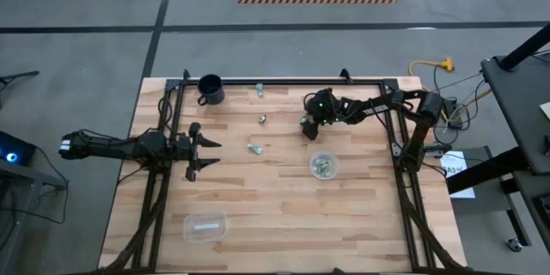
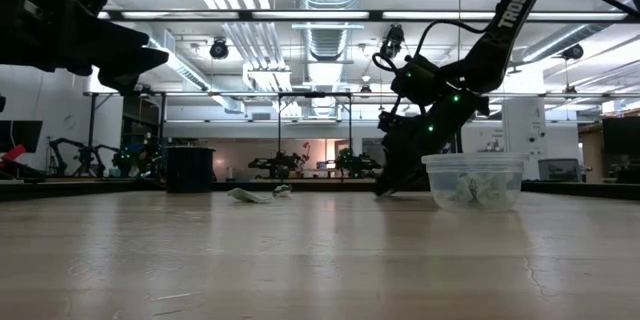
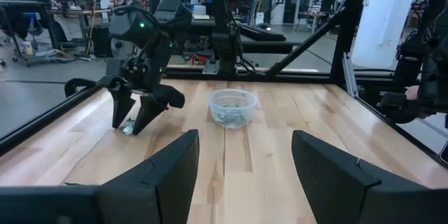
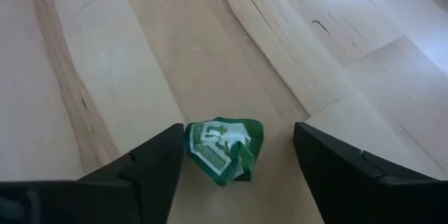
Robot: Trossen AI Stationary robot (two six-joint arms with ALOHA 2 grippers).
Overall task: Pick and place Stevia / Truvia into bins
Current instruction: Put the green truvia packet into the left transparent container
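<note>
A crumpled green-and-white Stevia packet (image 4: 224, 148) lies on the wood table between the fingers of my right gripper (image 4: 238, 155), which is open and slants down at it near the table's middle (image 1: 308, 129). Three more packets (image 1: 255, 148) (image 1: 263, 119) (image 1: 259, 91) lie loose to its left. The round clear bin (image 1: 324, 165) holds several packets. The rectangular clear bin (image 1: 204, 226) stands near the front edge with no packet in it. My left gripper (image 1: 202, 150) hangs open and level above the table's left side, holding nothing. My right gripper stands astride the packet from above, slanting down. One finger (image 4: 164, 161) is right at the packet's edge (image 4: 190, 143), and I cannot tell whether it touches. The other finger (image 4: 315, 157) stands apart from it. The packet lies on the table.
A black mug (image 1: 210, 88) stands at the far left of the table. The round bin (image 2: 473, 180) is close beside my right gripper, on its near side. Black frame rails (image 1: 284, 83) run along the table's far edge and both sides.
</note>
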